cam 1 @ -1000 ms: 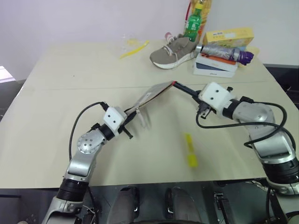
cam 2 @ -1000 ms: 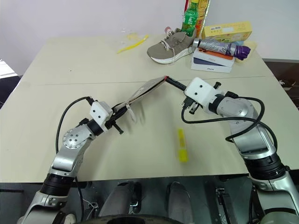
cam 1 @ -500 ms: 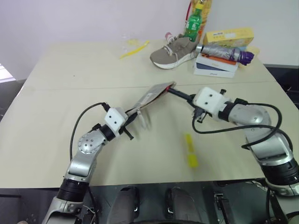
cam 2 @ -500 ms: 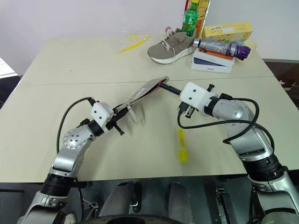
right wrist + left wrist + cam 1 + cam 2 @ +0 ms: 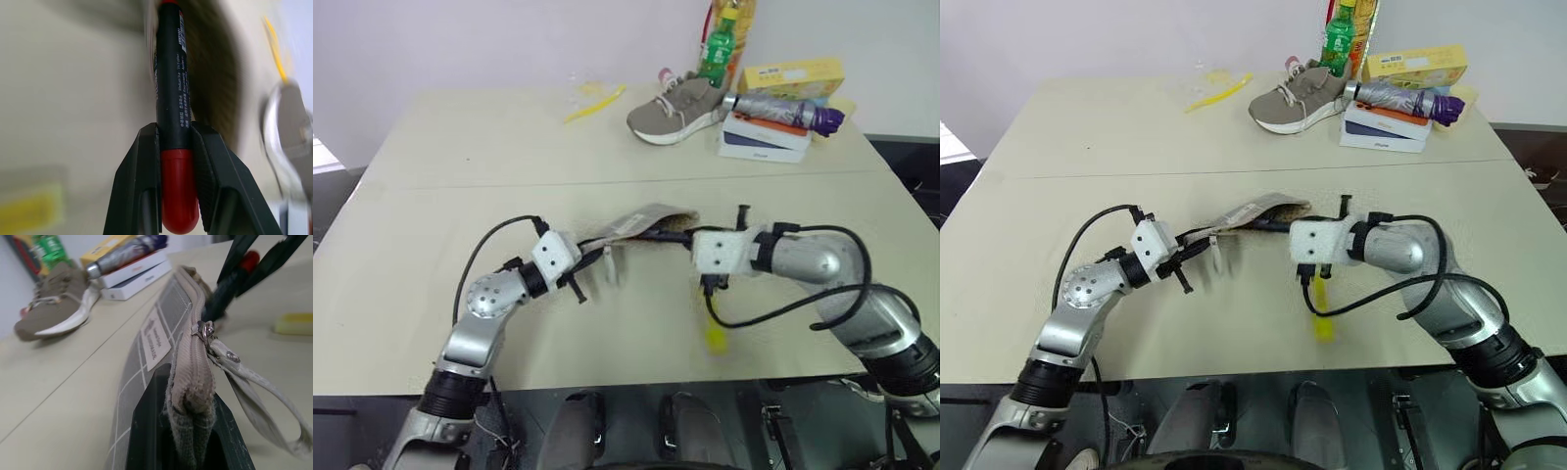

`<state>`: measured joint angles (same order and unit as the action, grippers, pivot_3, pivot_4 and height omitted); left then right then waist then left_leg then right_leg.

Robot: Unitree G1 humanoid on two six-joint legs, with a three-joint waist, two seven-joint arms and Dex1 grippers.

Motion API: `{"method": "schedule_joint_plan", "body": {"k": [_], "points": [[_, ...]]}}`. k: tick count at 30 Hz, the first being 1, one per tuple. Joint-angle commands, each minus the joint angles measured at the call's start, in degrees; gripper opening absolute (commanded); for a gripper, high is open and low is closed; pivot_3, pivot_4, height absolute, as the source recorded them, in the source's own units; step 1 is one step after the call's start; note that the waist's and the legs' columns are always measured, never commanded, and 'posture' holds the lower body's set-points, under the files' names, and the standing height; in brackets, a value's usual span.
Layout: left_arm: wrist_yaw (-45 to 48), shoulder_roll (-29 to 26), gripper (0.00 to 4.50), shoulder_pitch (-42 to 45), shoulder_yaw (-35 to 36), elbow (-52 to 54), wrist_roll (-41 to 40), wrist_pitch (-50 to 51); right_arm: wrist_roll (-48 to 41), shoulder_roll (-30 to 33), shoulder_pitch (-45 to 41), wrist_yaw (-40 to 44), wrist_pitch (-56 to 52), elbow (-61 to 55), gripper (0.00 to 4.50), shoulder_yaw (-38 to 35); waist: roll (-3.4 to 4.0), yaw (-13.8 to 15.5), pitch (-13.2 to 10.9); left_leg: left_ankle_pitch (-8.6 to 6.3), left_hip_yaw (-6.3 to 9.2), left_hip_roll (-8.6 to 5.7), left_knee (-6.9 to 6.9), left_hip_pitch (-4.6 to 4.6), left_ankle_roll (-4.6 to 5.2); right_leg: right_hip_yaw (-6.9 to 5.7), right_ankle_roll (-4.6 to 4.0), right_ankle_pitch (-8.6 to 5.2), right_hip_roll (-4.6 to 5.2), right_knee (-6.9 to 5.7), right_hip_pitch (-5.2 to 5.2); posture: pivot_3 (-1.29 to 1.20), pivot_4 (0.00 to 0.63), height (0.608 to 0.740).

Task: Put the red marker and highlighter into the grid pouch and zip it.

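Right gripper (image 5: 176, 147), pinching the marker (image 5: 171, 83), has moved left to the pouch (image 5: 641, 223); left gripper (image 5: 188, 431) still clamps the pouch's end.

Fine white print runs in lines along the black barrel of the short red-capped marker (image 5: 171, 83), too small to make out. A small white label (image 5: 155, 339) stitched to the grey grid-lined fabric pouch (image 5: 142, 382) carries dark lettering, likewise unreadable. No other text can be read.
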<state>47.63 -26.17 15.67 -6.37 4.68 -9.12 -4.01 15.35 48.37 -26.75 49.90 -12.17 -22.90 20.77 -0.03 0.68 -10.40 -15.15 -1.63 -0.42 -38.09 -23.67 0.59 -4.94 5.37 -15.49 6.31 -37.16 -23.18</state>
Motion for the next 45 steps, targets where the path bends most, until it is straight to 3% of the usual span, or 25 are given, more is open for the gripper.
{"method": "schedule_joint_plan", "body": {"k": [1, 8, 16, 21, 24, 28, 33, 36, 45], "points": [[4.6, -1.7, 0.00, 1.6, -0.6, 0.7, -2.5, -0.5, 2.5, -1.4, -2.3, 1.1, 6.0, -0.3, 0.35, 2.2, 0.00, 0.0, 0.0, 0.00, 0.00, 0.00, 0.00, 0.00, 0.00, 0.00, 0.00, 0.00, 0.00, 0.00, 0.00, 0.00, 0.150, 0.733], [8.7, -4.0, 0.00, 0.6, -0.5, 1.9, -3.7, 1.0, 2.8, -5.3, -3.6, 1.4, 5.4, 2.9, 0.35, -0.1, -0.02, 0.1, 0.0, 0.01, 0.01, 0.00, -0.02, 0.00, -0.03, 0.00, 0.00, 0.00, -0.01, 0.00, 0.03, 0.00, 0.150, 0.733], [6.4, -3.3, 0.00, 0.2, 0.1, -0.2, -2.2, -0.9, -6.1, -7.2, -2.2, 3.3, -3.8, -1.7, 4.19, -7.9, -0.02, 0.0, 0.0, 0.01, 0.02, 0.01, -0.04, 0.01, -0.02, 0.00, 0.00, 0.00, 0.00, -0.01, 0.04, 0.00, 0.150, 0.733], [2.2, -1.1, 0.00, 1.2, -0.1, -4.6, 0.2, -3.7, -22.1, -6.2, 0.8, 7.5, -23.8, -10.1, 4.19, -19.9, -0.03, 0.3, 0.0, 0.01, 0.04, -0.02, -0.04, 0.01, -0.02, -0.01, 0.00, 0.01, 0.06, -0.01, 0.09, 0.00, 0.150, 0.733], [0.2, 0.3, 0.00, 1.5, -0.7, -6.9, 1.7, -5.2, -27.9, -3.4, 4.8, 8.3, -35.8, -15.2, 4.19, -23.1, -0.05, 0.2, 0.0, -0.01, 0.05, -0.05, -0.06, 0.02, 0.01, -0.02, 0.02, 0.02, 0.12, 0.01, 0.12, 0.00, 0.150, 0.733], [-1.9, 2.2, 0.00, 2.0, -1.4, -8.5, 2.7, -5.6, -31.7, -5.3, 9.0, 1.9, -52.5, -19.5, 4.36, -25.3, -0.04, 0.0, 0.0, -0.02, 0.07, -0.03, -0.04, 0.15, 0.02, -0.01, 0.01, 0.02, 0.24, 0.02, 0.24, 0.00, 0.150, 0.733], [-2.4, 3.9, 0.00, 2.3, -2.3, -8.6, 3.0, -4.7, -30.5, -16.2, 10.1, -11.9, -78.0, -27.3, 4.36, -27.2, -0.05, 0.2, 0.0, -0.01, 0.10, -0.02, -0.04, 0.15, 0.02, 0.00, -0.02, 0.05, 0.28, -0.01, 0.21, 0.00, 0.150, 0.733], [-1.9, 4.0, 0.00, 2.5, -2.5, -8.3, 2.9, -4.3, -31.5, -18.8, 11.2, -17.6, -80.3, -27.3, 4.36, -26.9, -0.05, 0.2, 0.0, -0.02, 0.09, -0.06, -0.04, 0.14, 0.02, 0.00, -0.02, 0.05, 0.33, 0.01, 0.21, 0.00, 0.150, 0.733], [-1.3, 4.3, 0.00, 3.4, -2.6, -8.0, 2.5, -3.6, -36.0, -18.7, 15.9, -33.2, -80.3, -24.7, 4.36, -20.9, -0.05, 0.1, 0.0, -0.03, 0.08, -0.09, -0.03, 0.11, 0.03, -0.02, -0.02, 0.04, 0.18, 0.04, 0.20, 0.00, 0.150, 0.733]]}}
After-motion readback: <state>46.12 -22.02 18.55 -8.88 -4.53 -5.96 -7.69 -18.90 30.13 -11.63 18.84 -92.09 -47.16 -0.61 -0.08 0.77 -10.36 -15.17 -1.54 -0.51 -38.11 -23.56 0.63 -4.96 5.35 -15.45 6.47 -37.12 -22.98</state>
